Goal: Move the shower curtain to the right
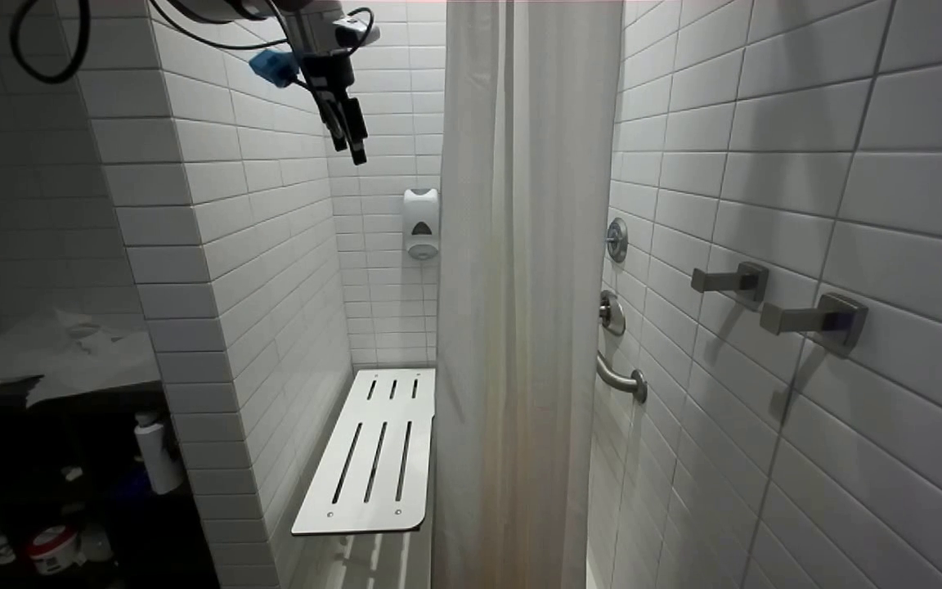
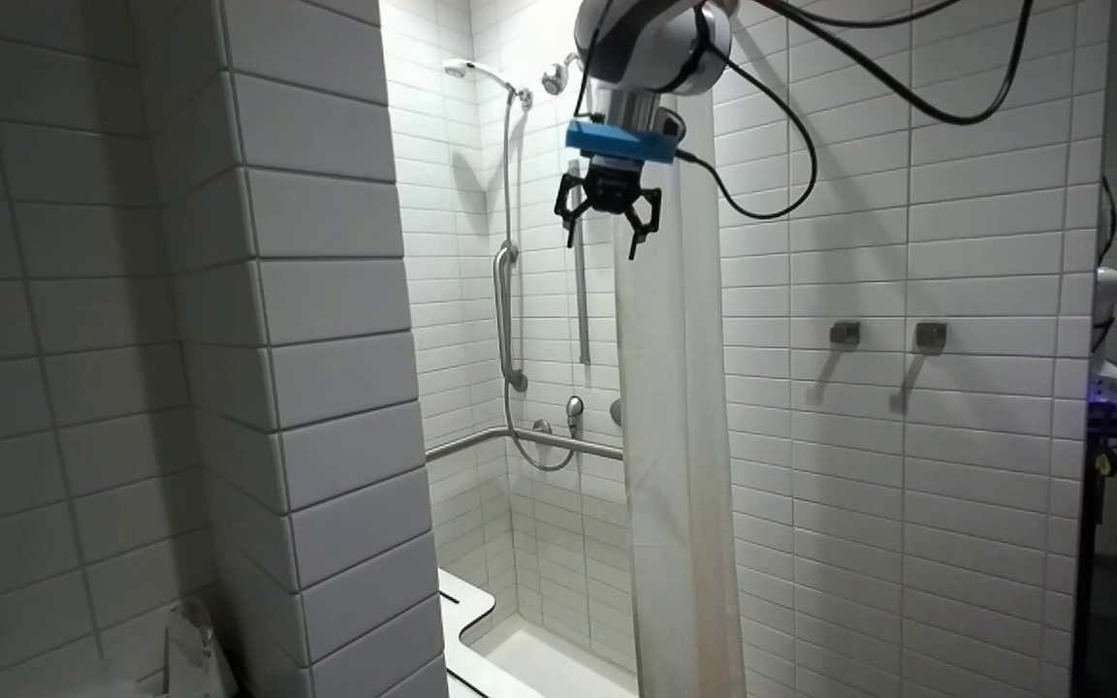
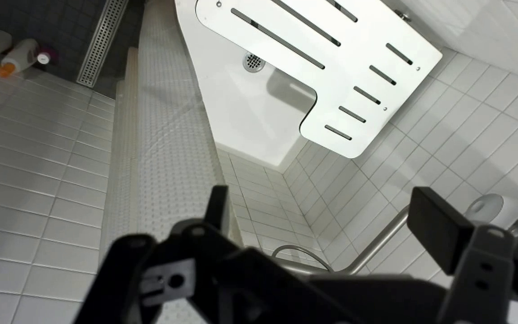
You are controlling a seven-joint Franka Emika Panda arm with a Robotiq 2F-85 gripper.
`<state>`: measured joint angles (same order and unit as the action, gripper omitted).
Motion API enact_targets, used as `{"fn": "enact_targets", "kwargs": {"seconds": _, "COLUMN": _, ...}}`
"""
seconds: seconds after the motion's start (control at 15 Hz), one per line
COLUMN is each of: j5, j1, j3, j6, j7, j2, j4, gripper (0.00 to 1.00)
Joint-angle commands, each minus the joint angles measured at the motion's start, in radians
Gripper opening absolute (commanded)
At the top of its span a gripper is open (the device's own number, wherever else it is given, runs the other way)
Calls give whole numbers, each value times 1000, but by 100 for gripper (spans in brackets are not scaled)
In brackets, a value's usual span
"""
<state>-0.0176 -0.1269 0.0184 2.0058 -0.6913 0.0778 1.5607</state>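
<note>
The shower curtain [image 1: 524, 286] hangs in soft vertical folds, off-white, bunched into a narrow strip at the shower opening. It also shows in an exterior view [image 2: 680, 436] and fills a slanting band in the wrist view [image 3: 169, 126]. High up, my gripper [image 1: 348, 154] points down, to the left of the curtain with a visible gap between them. From another angle my gripper [image 2: 601, 248] has its fingers spread, one overlapping the curtain's edge. In the wrist view, between the wide-open pads of the gripper [image 3: 328, 220] only distant tile and rail appear.
A white slatted bench [image 1: 365, 450] folds out inside the stall, below a soap dispenser [image 1: 420, 225]. Metal hooks [image 1: 814, 319] stick out of the tiled wall. A grab bar [image 2: 597, 449] and a shower hose [image 2: 508, 194] line the stall. One tiled pillar [image 2: 335, 388] borders the opening.
</note>
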Motion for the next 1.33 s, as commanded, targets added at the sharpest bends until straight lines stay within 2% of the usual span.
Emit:
{"fn": "enact_targets", "kwargs": {"seconds": 0.0, "j5": -3, "j1": 31, "j3": -33, "j6": -5, "j7": 2, "j2": 2, "j4": -6, "gripper": 100}}
{"fn": "enact_targets", "kwargs": {"seconds": 0.73, "j5": -8, "j1": 36, "j3": -39, "j6": -8, "j7": 7, "j2": 11, "j4": -13, "gripper": 100}}
{"fn": "enact_targets", "kwargs": {"seconds": 1.0, "j5": -47, "j1": 39, "j3": -49, "j6": -74, "j7": 24, "j2": 72, "j4": -67, "gripper": 100}}
{"fn": "enact_targets", "kwargs": {"seconds": 1.27, "j5": -5, "j1": 58, "j3": -56, "j6": -111, "j7": -6, "j2": 160, "j4": -139, "gripper": 100}}
